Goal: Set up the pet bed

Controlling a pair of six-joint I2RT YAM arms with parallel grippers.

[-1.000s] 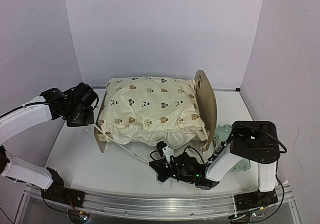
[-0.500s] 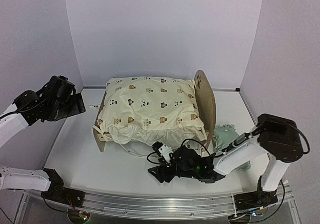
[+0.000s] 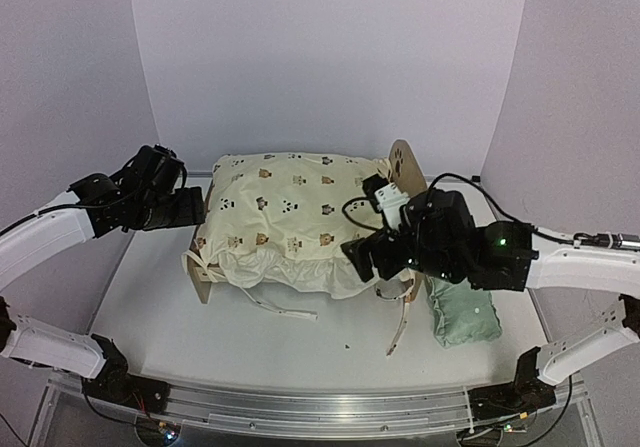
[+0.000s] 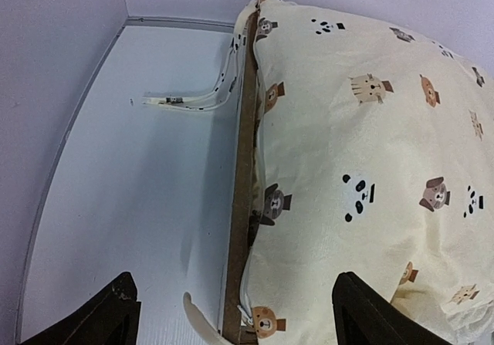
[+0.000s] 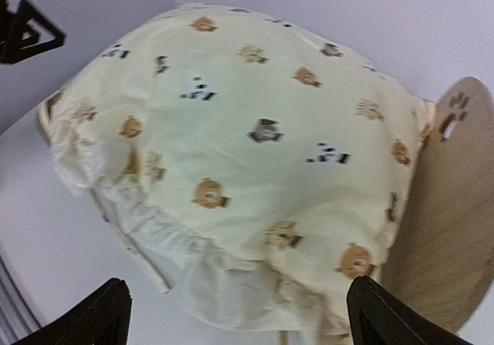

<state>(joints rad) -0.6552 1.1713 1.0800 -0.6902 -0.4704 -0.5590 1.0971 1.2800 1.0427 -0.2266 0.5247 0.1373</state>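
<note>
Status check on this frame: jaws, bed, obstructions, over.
Left gripper, right gripper: jaws open, empty. Pet bed upright, cushion lying in it, ties loose. Mint pillow on the table beside it.

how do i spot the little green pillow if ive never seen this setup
Find the wooden pet bed in the middle of the white table, filled by a big cream animal-print cushion. At its arched headboard end, on the right in the top view, the green pillow lies flat on the table toward the near edge. It is plain mint green and far smaller than the cushion.
</note>
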